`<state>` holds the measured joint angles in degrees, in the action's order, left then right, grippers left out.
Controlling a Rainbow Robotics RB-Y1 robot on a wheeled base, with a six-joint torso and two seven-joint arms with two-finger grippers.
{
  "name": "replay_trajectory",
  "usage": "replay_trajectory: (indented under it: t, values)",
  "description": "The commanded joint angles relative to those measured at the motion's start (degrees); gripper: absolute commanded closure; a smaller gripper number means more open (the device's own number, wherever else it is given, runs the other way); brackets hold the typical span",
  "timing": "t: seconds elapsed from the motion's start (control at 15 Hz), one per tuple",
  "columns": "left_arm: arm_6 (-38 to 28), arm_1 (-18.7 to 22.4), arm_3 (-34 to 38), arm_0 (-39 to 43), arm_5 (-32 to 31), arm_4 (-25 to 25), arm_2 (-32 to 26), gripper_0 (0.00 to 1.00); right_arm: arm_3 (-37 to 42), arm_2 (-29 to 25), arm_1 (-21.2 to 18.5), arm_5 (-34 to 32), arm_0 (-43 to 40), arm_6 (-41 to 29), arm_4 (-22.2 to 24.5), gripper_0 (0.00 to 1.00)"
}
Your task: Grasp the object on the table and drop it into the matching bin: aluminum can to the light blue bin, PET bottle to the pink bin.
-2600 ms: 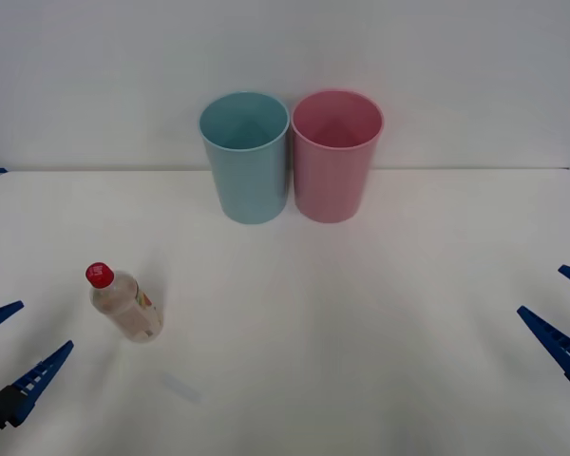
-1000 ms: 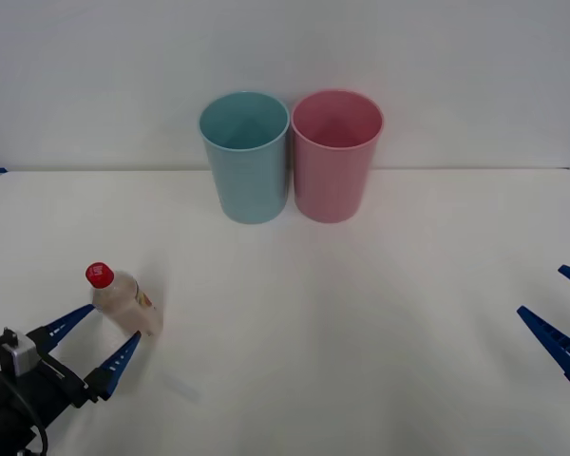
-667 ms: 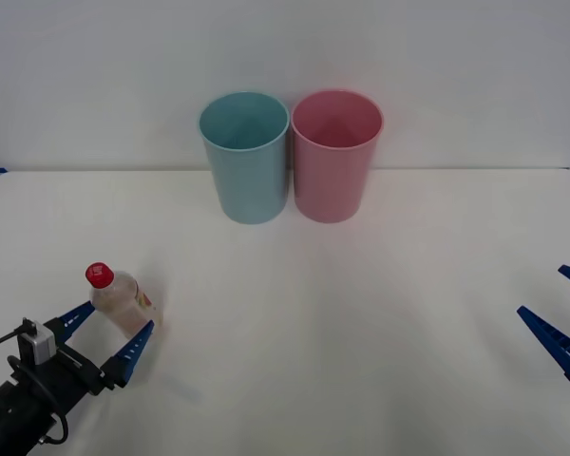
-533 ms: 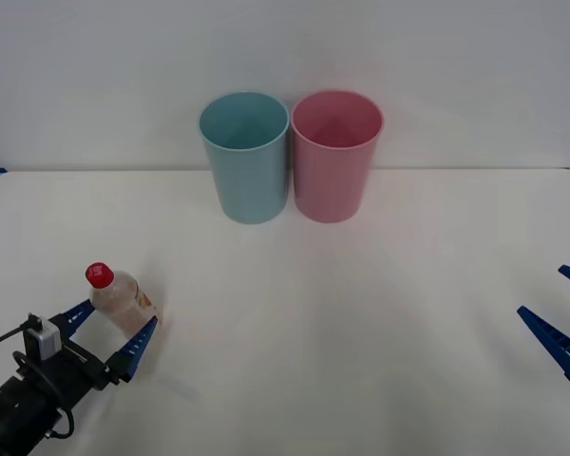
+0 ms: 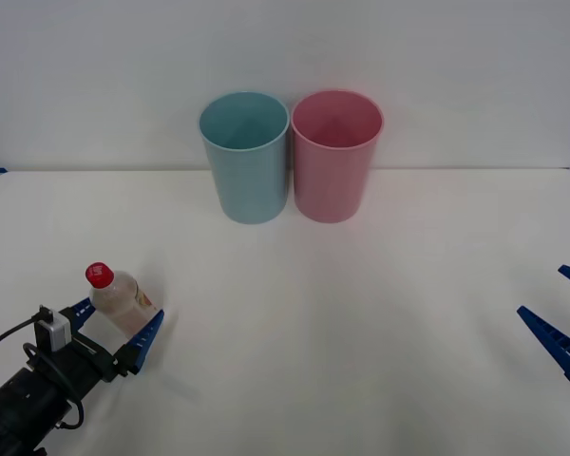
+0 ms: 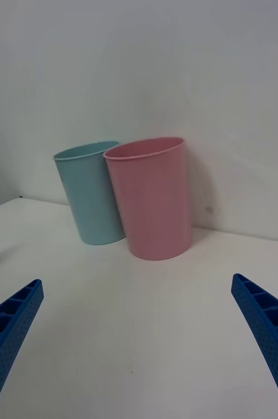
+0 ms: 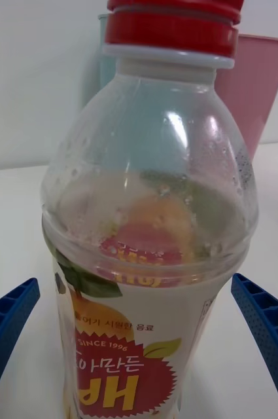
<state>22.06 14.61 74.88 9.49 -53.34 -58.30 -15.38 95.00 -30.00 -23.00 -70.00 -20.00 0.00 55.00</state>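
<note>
The PET bottle (image 5: 117, 298), clear with a red cap and a pale yellow-red label, stands upright on the white table (image 5: 361, 304) at the near left. My left gripper (image 5: 115, 327) is open with one blue finger on each side of the bottle's lower body. The left wrist view shows the bottle (image 7: 148, 249) very close, between the two fingertips (image 7: 266, 327). The light blue bin (image 5: 245, 155) and the pink bin (image 5: 335, 154) stand side by side at the table's back middle. My right gripper (image 5: 565, 318) waits open at the right edge.
A plain white wall rises behind the table. In the right wrist view the pink bin (image 6: 153, 196) stands in front of the light blue bin (image 6: 91, 191). Bare tabletop lies between the bottle and the bins.
My left gripper came in from the lower left corner and slid forward until its open fingers straddle the bottle. The bottle, the bins and the right arm have stayed put.
</note>
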Motion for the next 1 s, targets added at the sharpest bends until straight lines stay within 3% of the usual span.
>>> replay_trajectory:
  t: [0.07, 0.13, 0.73, 1.0]
  values:
    - [0.0, 0.07, 0.0, 0.0, -0.01, 0.03, 0.0, 0.96, 0.0, 0.0, 0.0, 0.0, 0.0, 0.0, 0.0, 0.0]
    - [0.0, 0.07, 0.0, 0.0, -0.01, 0.03, 0.0, 1.0, 0.0, 0.0, 0.0, 0.0, 0.0, 0.0, 0.0, 0.0]
    - [-0.53, 0.07, 0.09, 0.44, -0.01, 1.26, 0.0, 1.0, 0.0, 0.0, 0.0, 0.0, 0.0, 0.0, 0.0, 0.0]
    - [-1.85, 1.12, 4.22, 2.55, -0.01, 4.16, 0.09, 1.0, 0.0, 0.0, 0.0, 0.0, 0.0, 0.0, 0.0, 0.0]
